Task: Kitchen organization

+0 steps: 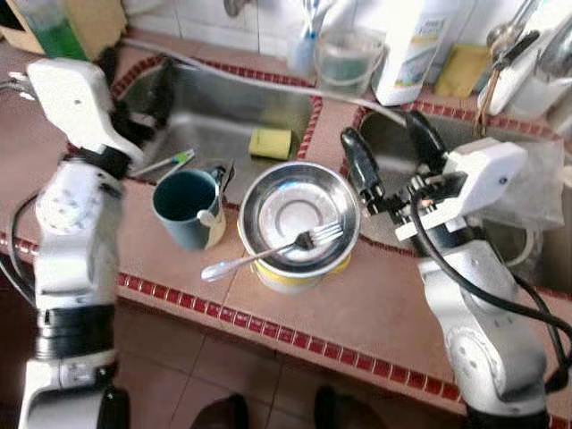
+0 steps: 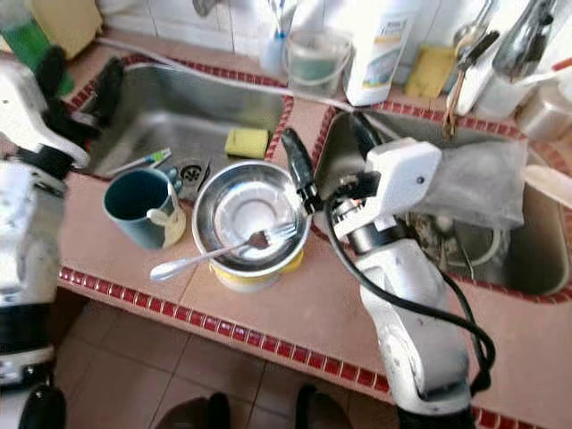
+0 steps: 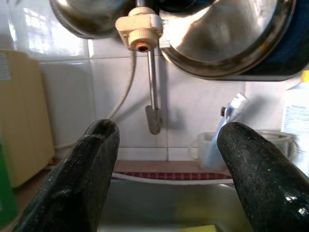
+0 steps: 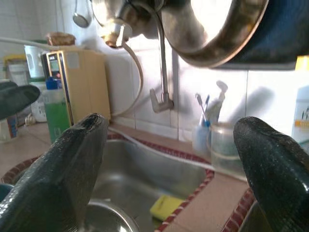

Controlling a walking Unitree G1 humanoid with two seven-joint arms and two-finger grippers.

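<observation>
Silver metal fork lies across shallow steel bowl on counter, handle toward robot's left. Right gripper, fingers spread & empty, sits just right of bowl (nearer arm); left gripper likewise spread, empty.

Two steel sinks are sitting in the tiled counter, a left sink and a right sink. One steel bowl is resting on one yellow container, and one fork is lying across it. One dark teal mug is standing beside the bowl. One yellow sponge is lying in the left sink. One white bottle and one clear cup are standing at the wall.
</observation>
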